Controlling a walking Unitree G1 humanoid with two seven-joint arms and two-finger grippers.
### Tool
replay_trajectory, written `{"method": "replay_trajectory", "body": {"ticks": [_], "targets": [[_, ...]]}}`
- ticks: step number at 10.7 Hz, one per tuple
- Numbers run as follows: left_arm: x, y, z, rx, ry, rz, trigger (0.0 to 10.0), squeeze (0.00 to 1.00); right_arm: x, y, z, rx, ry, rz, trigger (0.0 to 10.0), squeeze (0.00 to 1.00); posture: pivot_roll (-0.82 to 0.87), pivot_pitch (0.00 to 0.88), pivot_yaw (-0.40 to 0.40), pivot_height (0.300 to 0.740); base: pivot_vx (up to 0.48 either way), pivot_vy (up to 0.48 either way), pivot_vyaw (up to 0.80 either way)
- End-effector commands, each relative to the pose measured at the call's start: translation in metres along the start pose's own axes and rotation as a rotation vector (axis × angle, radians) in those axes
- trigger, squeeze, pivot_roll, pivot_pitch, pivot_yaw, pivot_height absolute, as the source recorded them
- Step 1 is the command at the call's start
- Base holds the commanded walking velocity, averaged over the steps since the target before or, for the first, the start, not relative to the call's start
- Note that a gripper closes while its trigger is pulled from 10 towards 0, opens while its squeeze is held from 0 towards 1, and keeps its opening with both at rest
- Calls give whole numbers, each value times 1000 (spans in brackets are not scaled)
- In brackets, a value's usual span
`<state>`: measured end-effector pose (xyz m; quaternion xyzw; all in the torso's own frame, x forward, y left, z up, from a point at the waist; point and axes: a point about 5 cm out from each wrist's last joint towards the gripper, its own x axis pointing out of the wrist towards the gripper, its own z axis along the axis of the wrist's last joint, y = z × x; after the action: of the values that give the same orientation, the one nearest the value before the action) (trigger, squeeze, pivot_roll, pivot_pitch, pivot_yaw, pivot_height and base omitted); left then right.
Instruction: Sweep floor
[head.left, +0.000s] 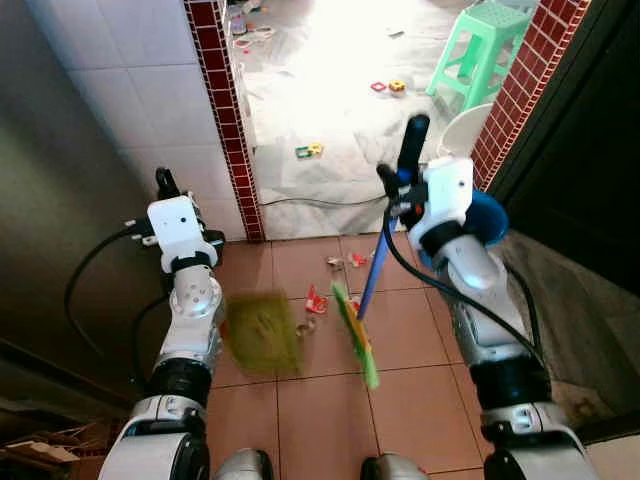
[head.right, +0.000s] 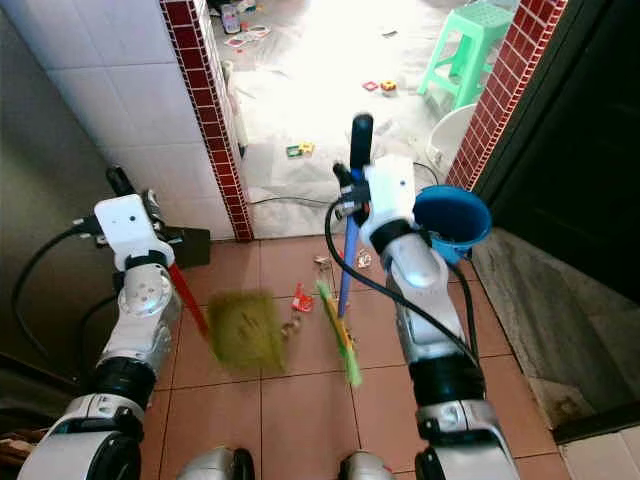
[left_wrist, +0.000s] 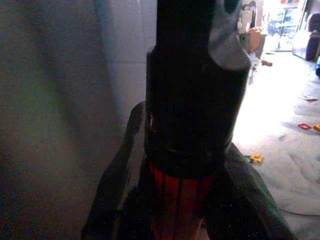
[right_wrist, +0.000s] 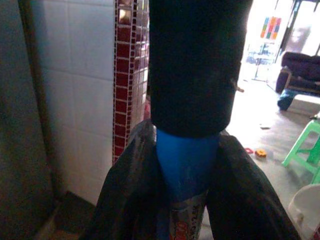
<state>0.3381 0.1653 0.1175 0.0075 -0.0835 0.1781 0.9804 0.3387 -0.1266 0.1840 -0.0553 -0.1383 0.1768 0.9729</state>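
My left gripper (head.left: 164, 186) is shut on the red handle (head.right: 186, 296) of an olive-green dustpan (head.left: 262, 334), which hangs blurred just above the terracotta tiles. In the left wrist view the red handle (left_wrist: 180, 205) with its black cap sits between the fingers. My right gripper (head.left: 396, 182) is shut on a broom's blue handle (head.left: 372, 272), below its black grip. The green broom head (head.left: 357, 336) rests on the tiles right of the dustpan. A red wrapper (head.left: 316, 300) and small scraps (head.left: 345, 261) lie between and beyond them.
A red mosaic door jamb (head.left: 225, 110) and white tiled wall stand at left, another jamb (head.left: 520, 90) at right. A blue bucket (head.left: 488, 222) is by my right arm. Beyond the doorway lie a cable (head.left: 310, 200), toys (head.left: 308, 151), a green stool (head.left: 482, 45).
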Motion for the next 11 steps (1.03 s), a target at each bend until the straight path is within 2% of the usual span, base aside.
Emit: {"method": "replay_trajectory", "body": {"ticks": [1, 4, 5, 8, 9, 11], "targets": [[-5, 1, -7, 8, 42, 9, 10000, 0, 5, -6, 15, -19, -74, -26, 10000, 0, -118, 84, 40, 740, 0, 0, 0], [-10, -5, -11, 19, 71, -8, 10000, 0, 8, -20, 23, -6, -99, -84, 10000, 0, -137, 73, 39, 740, 0, 0, 0], [-10, -6, -12, 30, 78, -12, 10000, 0, 10, -21, 28, -60, -122, -67, 10000, 0, -140, 67, 39, 740, 0, 0, 0], [-13, -1, -17, 40, 103, 13, 10000, 0, 8, -27, 12, -85, -43, -69, 10000, 0, -137, 62, 29, 740, 0, 0, 0], [-14, 0, -22, 31, 121, 24, 10000, 0, 7, -25, 8, -83, -29, -62, 10000, 0, -137, 62, 28, 740, 0, 0, 0], [-23, 2, -45, -12, 256, 59, 10000, 0, -1, -8, -15, -24, 60, -3, 10000, 0, -140, 66, 29, 740, 0, 0, 0]]}}
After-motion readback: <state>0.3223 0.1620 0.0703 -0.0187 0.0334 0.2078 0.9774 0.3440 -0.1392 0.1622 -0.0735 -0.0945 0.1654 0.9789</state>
